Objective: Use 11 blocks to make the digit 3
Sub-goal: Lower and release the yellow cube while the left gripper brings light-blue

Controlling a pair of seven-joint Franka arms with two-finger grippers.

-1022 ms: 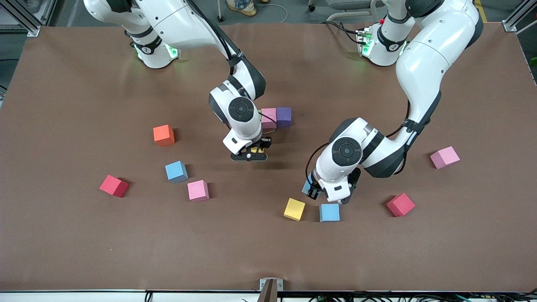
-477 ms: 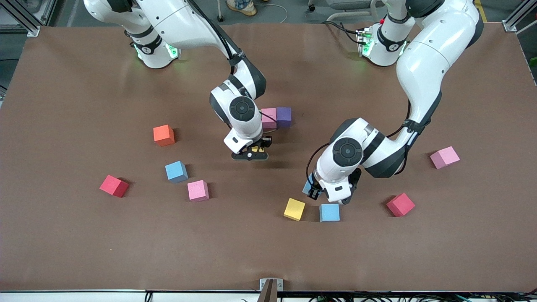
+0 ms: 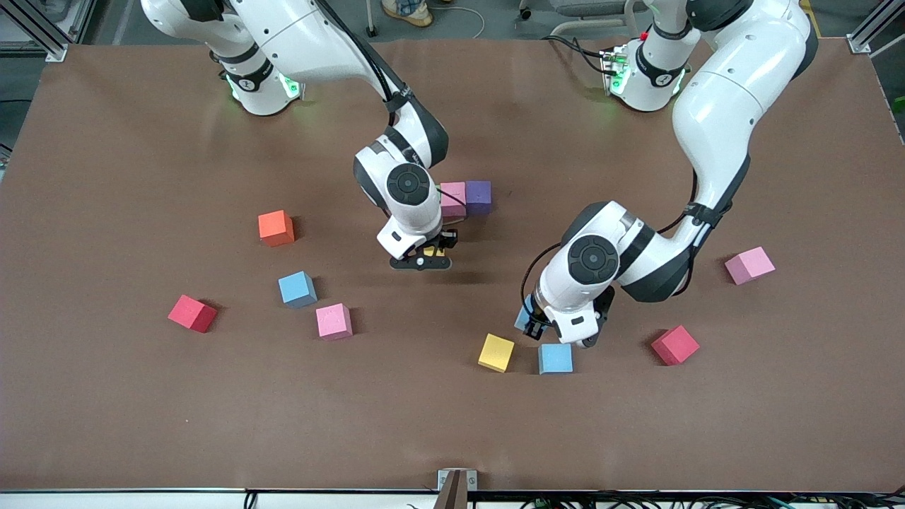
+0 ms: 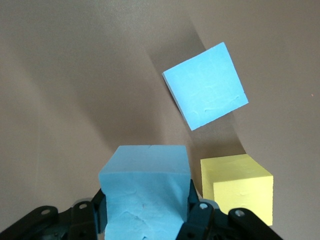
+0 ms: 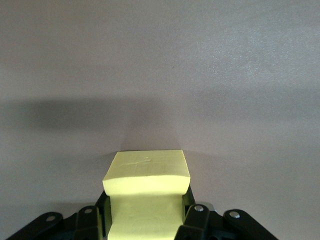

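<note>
Front view: right hand grips a yellow block, pink block at one o'clock; left hand clamps a blue block.

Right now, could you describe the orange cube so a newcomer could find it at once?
Look toward the right arm's end of the brown table. The orange cube sits alone there, farther from the front camera than a blue cube. It is the only orange block.

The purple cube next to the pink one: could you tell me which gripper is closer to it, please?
Right. The right gripper, holding a yellow cube, is near the purple cube; the left gripper, holding a blue cube, is farther off.
</note>
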